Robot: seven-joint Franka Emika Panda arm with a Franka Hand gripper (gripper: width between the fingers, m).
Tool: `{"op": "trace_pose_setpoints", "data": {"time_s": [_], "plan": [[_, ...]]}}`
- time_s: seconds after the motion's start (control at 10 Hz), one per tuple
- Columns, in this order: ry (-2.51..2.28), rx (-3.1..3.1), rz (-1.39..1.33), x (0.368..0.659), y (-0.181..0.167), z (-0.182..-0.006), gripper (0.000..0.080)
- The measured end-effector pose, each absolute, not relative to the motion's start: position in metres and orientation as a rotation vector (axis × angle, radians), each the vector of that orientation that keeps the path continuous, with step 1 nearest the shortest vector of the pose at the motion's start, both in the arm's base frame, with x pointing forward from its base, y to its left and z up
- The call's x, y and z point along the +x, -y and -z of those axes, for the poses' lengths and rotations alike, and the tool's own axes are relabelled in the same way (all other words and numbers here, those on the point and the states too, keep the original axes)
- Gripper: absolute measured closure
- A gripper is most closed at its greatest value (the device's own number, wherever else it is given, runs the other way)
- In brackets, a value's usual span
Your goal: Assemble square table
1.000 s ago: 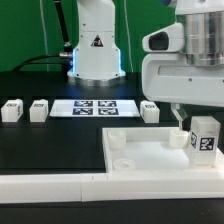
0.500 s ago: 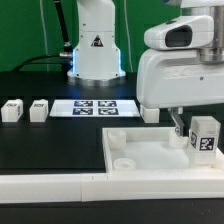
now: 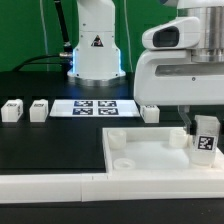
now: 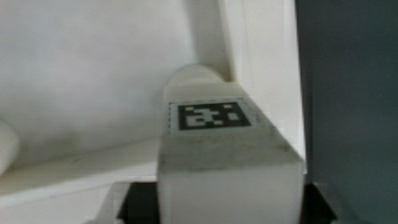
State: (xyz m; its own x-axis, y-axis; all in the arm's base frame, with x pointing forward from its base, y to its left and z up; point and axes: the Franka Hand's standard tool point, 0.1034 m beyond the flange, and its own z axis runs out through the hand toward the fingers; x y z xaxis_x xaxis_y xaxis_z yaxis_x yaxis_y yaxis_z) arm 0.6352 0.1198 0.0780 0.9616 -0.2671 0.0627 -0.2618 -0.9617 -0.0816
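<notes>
The gripper (image 3: 202,128) is clamped on a white leg block (image 3: 206,143), with its jaws narrow around the block's upper part and the block's black-and-white tag facing the exterior camera. The block stands upright over the square table top (image 3: 145,165), at the top's near corner on the exterior view's right, and its lower end is inside the raised rim. Whether it touches the tray floor or sits in a socket cannot be told. In the wrist view the block runs away from the camera toward the top's inner corner, with its tag near the far end and the dark fingers (image 4: 139,206) pressed against its sides at the near end. A round corner socket (image 3: 122,161) shows open at the top's near corner on the exterior view's left. A second leg block (image 3: 150,112) lies on the black table (image 3: 50,145) just beyond the top's far rim. The marker board (image 3: 92,108) lies beyond the top toward the exterior view's left. Farther that way, well apart from the top, are a third leg block (image 3: 38,109) and a fourth leg block (image 3: 12,110). A long white wall (image 3: 50,186) runs along the top's near side.
</notes>
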Motion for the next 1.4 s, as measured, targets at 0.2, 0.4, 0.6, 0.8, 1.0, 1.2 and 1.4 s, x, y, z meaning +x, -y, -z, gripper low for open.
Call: {"op": "trace_pose_setpoints", "data": {"time_s": [0.2, 0.4, 0.6, 0.8, 1.0, 1.2, 1.4], "plan": [[-0.85, -2.939, 0.092, 0.634, -0.117, -0.077, 0.0499], [-1.302, -2.744, 0.072, 0.634, -0.114, -0.075, 0.05], [-1.452, -2.64, 0.063, 0.633, -0.11, -0.075, 0.05], [-1.582, -2.558, 0.043, 0.632, -0.11, -0.075, 0.05], [-1.878, -2.328, -0.004, 0.63, -0.112, -0.074, 0.05], [-2.151, -2.021, -0.051, 0.629, -0.12, -0.075, 0.05], [-2.223, -1.92, -0.082, 0.629, -0.122, -0.075, 0.05]]}}
